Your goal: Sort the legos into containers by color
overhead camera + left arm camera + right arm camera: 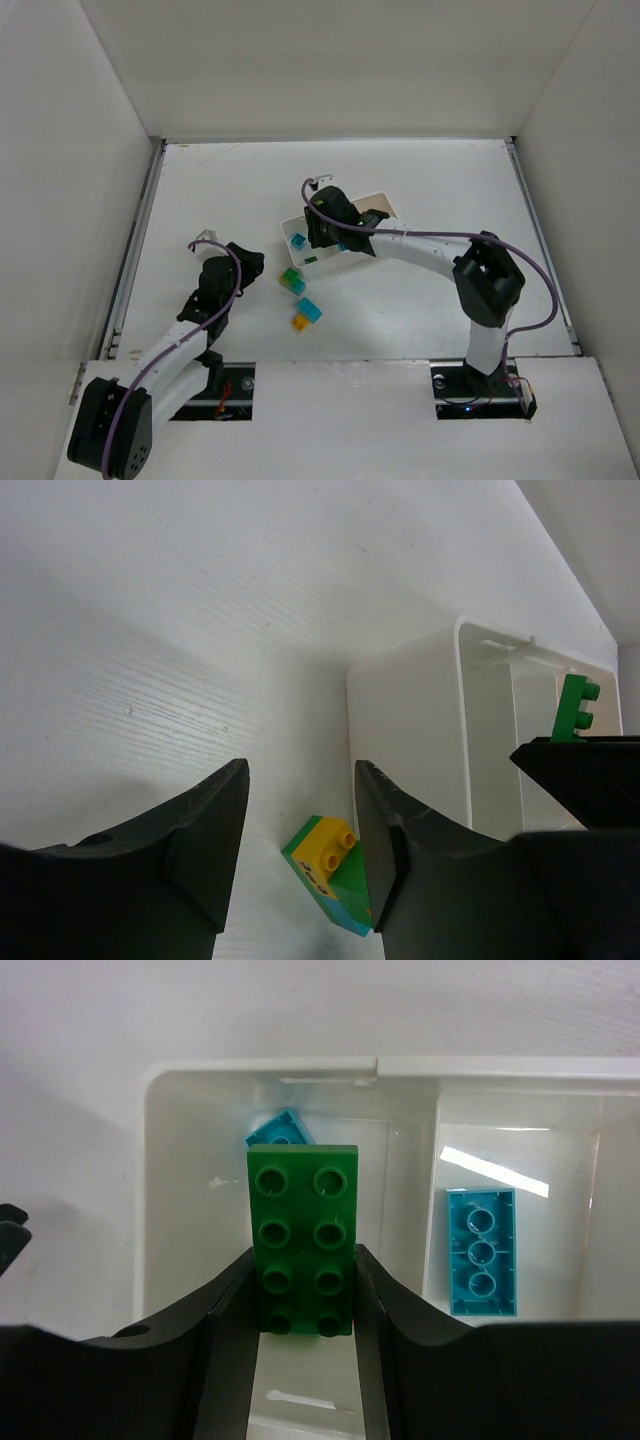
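My right gripper [303,1270] is shut on a green two-by-four lego [303,1235] and holds it studs-up over the left compartment of the white tray [150,1160]. A cyan lego [278,1127] lies in that compartment, partly hidden behind the green one. Another cyan lego [482,1250] lies in the middle compartment. In the top view the right gripper [322,238] hangs over the tray [378,202]. My left gripper [300,780] is open and empty, low over the table, left of a green, yellow and cyan stack [335,875] beside the tray's outer wall [410,730].
On the table in front of the tray lie the green-yellow stack [291,281], a cyan lego [311,309] and an orange lego [299,322]. The left gripper [254,268] sits just left of them. White walls enclose the table on three sides.
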